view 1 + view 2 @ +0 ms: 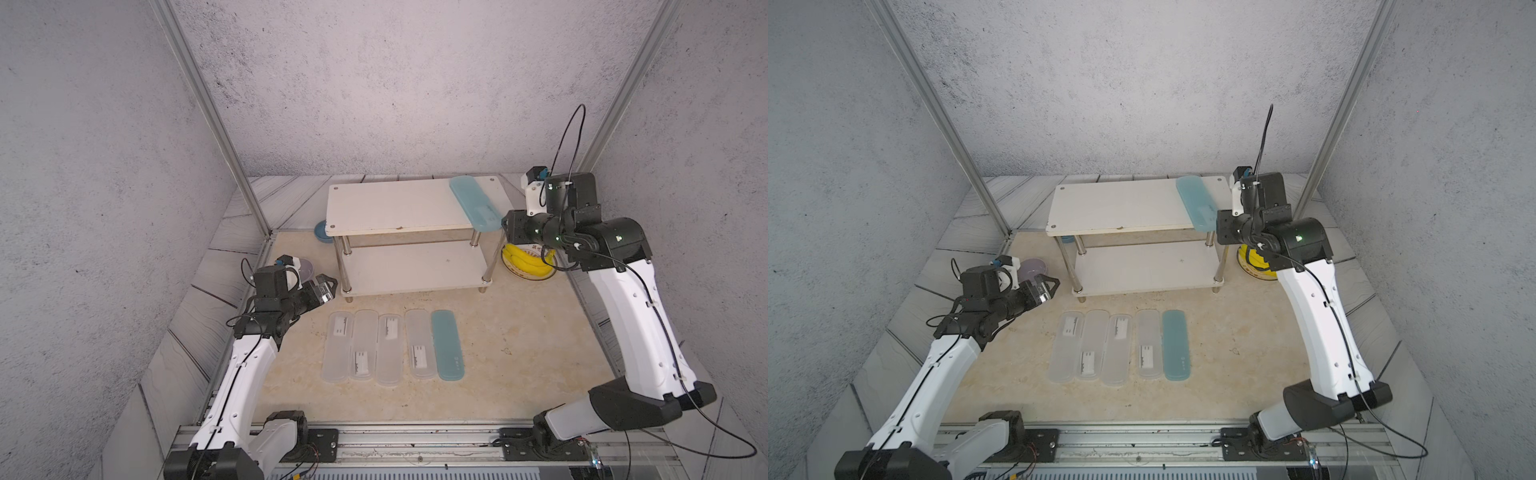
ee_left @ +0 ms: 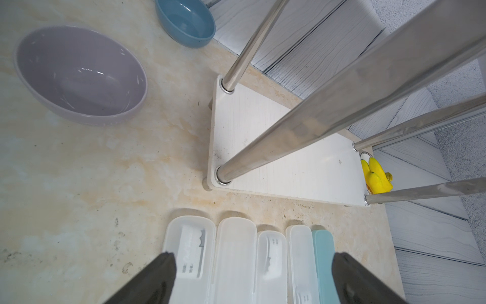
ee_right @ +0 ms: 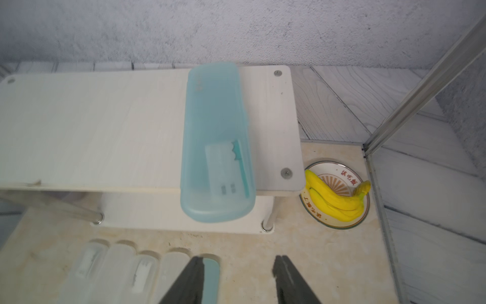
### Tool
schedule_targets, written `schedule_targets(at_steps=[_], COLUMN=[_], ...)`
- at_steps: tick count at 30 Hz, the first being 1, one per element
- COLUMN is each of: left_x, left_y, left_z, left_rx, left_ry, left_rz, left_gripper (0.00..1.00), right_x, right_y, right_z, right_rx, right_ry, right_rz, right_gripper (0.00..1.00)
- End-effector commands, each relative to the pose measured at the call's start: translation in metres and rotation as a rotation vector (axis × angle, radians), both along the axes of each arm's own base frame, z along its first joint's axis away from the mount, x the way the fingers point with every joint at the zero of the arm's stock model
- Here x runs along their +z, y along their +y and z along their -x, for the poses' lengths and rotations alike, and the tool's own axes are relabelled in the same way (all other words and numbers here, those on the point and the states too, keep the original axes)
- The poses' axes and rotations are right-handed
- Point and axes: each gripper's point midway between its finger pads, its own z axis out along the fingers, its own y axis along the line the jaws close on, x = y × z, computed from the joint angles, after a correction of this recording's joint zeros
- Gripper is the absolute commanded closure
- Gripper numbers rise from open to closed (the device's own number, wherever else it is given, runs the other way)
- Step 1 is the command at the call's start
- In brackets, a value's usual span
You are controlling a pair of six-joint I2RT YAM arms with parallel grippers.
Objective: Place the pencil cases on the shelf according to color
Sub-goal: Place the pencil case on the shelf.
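**Though hovering at the right end of the shelf (image 1: 395, 203), holding nothing**

Log right end effector (image 3: 238, 277) with jaws partly apart and nothing between them, level with the top board. Log left end effector (image 2: 252, 279) spread wide, also empty, well above the table (image 1: 519, 353).

Count one teal case (image 1: 476, 203) on the top board near its right end, lying front to back and overhanging the front edge. Count five more on the table, side by side, long axes toward the shelf: four frosted cases (image 1: 390, 349), then the second teal case (image 1: 448, 345) just beside the last, at the right end.

Judge the second teal case next for the top board; place it below and nearward of the right end effector, toward the robot's left. Judge right arm better placed, being on that side of the row; left end effector nearer the frosted end.

Cannot make out right end effector in top views, hidden behind its own wrist. Note row's near ends cut off in both wrist views, shelved case slightly blurred.
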Motion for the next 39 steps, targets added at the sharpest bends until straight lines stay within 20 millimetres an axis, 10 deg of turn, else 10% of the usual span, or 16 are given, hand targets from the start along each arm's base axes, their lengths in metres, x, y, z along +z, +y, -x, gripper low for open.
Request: schedule_targets(at_steps=[1, 28, 39], left_x=[-0.001, -0.005, -0.002], left_y=[0.0, 0.001, 0.005], left_z=[0.002, 0.004, -0.003], left_rx=[-0.002, -0.001, -0.009], left_ry=[-0.004, 0.003, -0.015], left_rz=[-0.01, -0.018, -0.071], left_gripper=[0.01, 0.01, 0.01], right_x=[-0.035, -0.042, -0.036], right_y=[0.008, 0.049, 0.018], right_z=[0.012, -0.056, 0.021], right_rx=[0.041, 0.095, 0.04], right_ry=[0.109, 0.065, 0.135], right_rz=[-0.028, -0.128, -0.14], right_gripper=[0.61, 0.62, 0.25])
